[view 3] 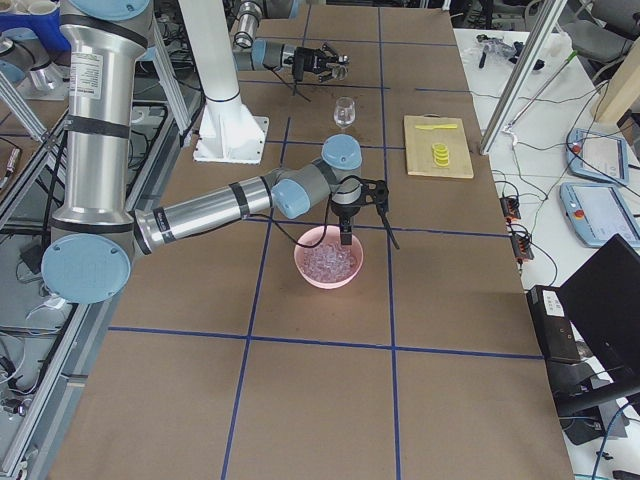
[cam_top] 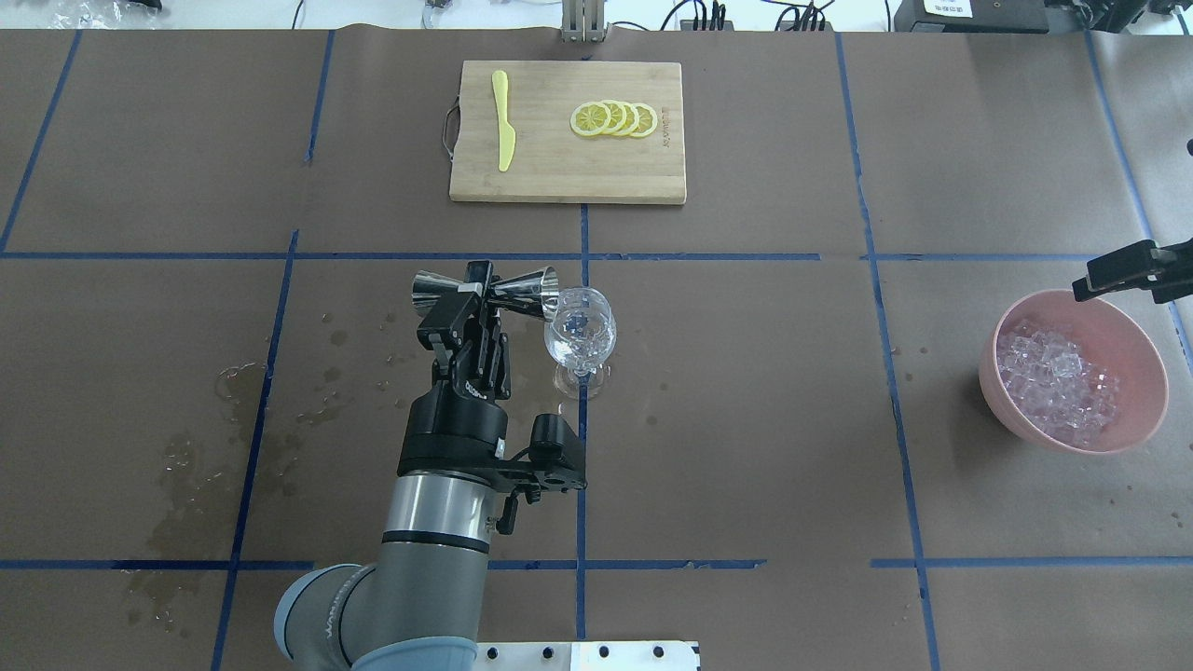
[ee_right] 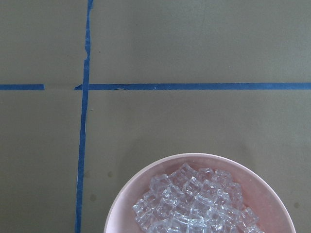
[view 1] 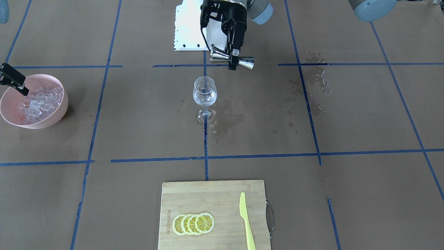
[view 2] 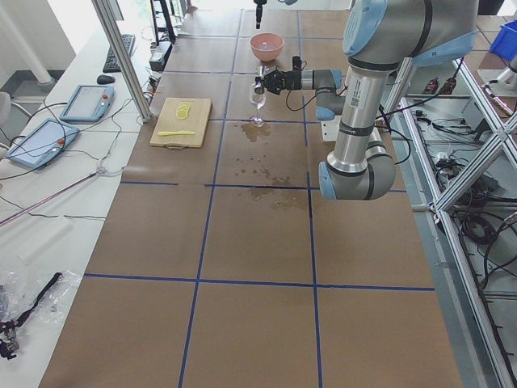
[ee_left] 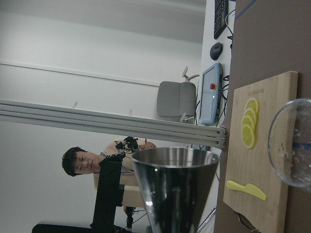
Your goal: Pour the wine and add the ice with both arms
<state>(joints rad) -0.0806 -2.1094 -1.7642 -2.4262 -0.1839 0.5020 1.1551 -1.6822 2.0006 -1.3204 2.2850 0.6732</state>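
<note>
Table (cam_top: 746,419): paper is wet-stained around the glass (cam_top: 580,335), so the foot may sit slick.

Left gripper (cam_top: 478,291): pinching the jigger (cam_top: 527,289) at its waist. The jigger lies sideways with its mouth above the glass rim. Risk: a sideways nudge could tip the stemmed glass.

Bowl (cam_top: 1142,354): well apart from the glass. Right gripper (cam_top: 1095,278) hovers at its rim; spread or closed, cannot tell.

Ice (cam_top: 1053,382): heaped in the bowl. Cubes look slippery and one could drop on the long carry.

Wine (view 1: 204,99): a little clear liquid seems to be in the glass. A dropped cube could splash it.

Bright even light; soft shadows; glints on ice (cam_top: 1058,377); sharp focus.
</note>
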